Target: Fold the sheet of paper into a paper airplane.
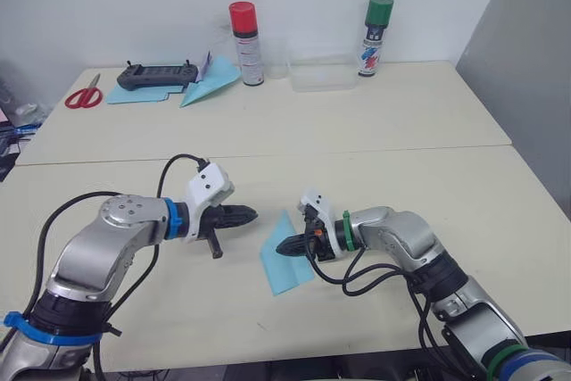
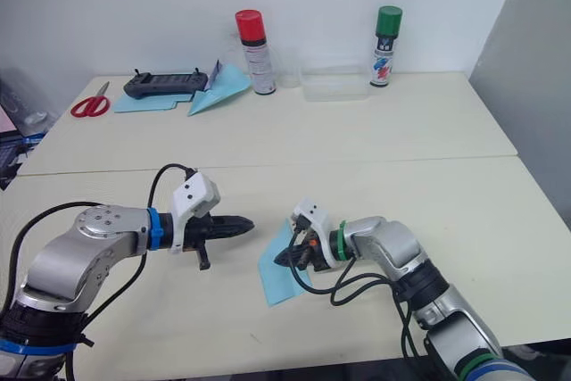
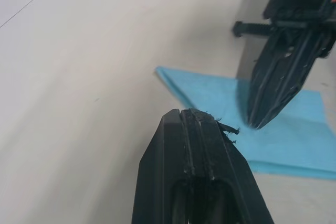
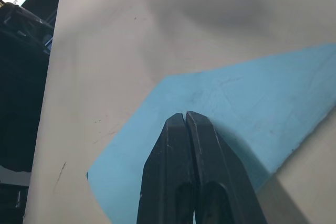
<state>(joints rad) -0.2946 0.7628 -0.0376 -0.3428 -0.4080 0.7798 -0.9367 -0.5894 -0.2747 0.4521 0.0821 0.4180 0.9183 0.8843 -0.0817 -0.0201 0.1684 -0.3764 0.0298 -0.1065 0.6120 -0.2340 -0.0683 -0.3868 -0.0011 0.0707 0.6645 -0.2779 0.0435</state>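
Scissors: red-handled, lying at the far left of the back tabletop.
Controller: black, sitting on a flat light blue sheet, with a long light blue paper dart just beside it.
My left gripper: I am holding its fingers pressed closed on nothing, pointing toward the sheet of paper and apart from it.
Sheet of paper: lying folded and flat on the near tabletop, between my two grippers.
My right gripper: I am holding its fingers closed together, with the tips over the paper's surface.
Cans: a red-capped can and a green-capped can standing by the wall, a clear tray sitting between them.
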